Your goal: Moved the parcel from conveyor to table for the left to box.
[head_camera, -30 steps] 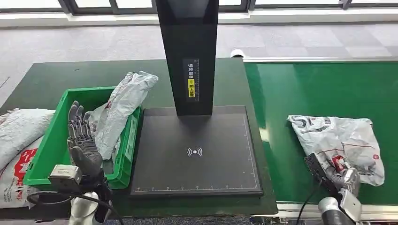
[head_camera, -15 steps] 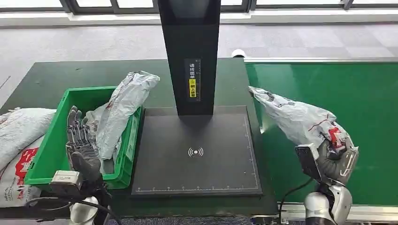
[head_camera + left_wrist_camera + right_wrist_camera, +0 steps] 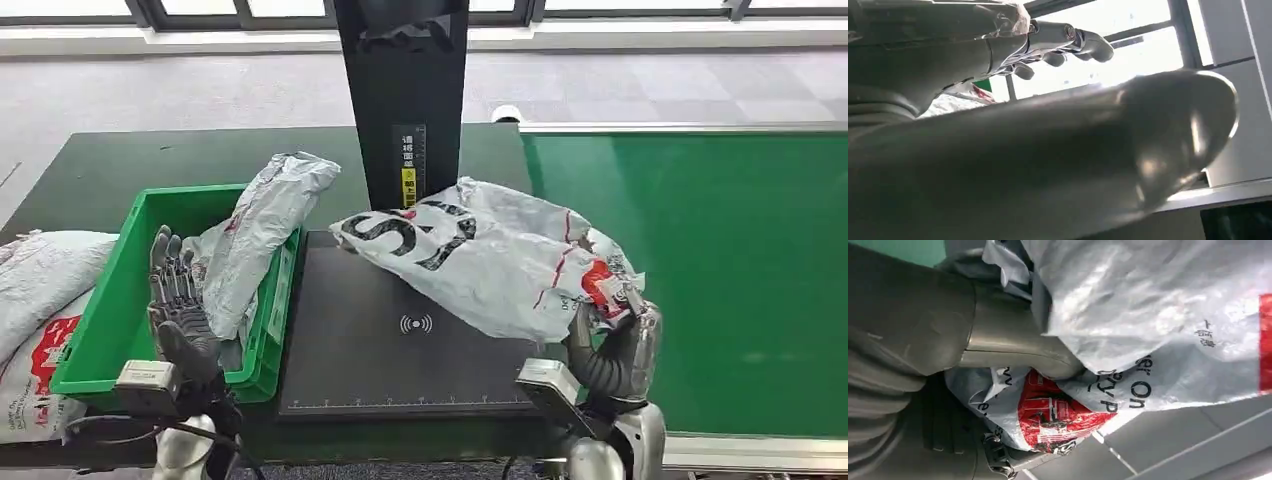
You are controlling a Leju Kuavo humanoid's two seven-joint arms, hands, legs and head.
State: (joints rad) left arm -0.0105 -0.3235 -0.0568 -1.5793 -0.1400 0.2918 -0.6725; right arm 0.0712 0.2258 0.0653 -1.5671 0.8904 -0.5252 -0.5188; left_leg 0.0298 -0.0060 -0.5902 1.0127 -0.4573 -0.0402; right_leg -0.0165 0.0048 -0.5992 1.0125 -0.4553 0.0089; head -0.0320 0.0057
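Note:
A grey plastic parcel [image 3: 480, 255] with black lettering and a red label hangs over the black scanner pad [image 3: 400, 370] on the table. My right hand [image 3: 615, 350] grips its right end from below; the right wrist view shows the thumb [image 3: 1013, 347] pressed into the parcel [image 3: 1148, 325]. My left hand [image 3: 178, 305] stands upright with fingers straight and apart at the near side of the green box [image 3: 105, 330], holding nothing. The left wrist view shows the same hand [image 3: 1058, 42] with fingers extended. Another grey parcel [image 3: 255, 235] leans inside the box.
The green conveyor belt [image 3: 720, 260] runs on the right. A black scanner post [image 3: 405, 110] rises behind the pad. White sacks [image 3: 35, 300] lie on the dark green table [image 3: 120, 165] left of the box.
My right hand lifted the parcel off the conveyor and carried it left over the scanner pad. The left hand has barely moved.

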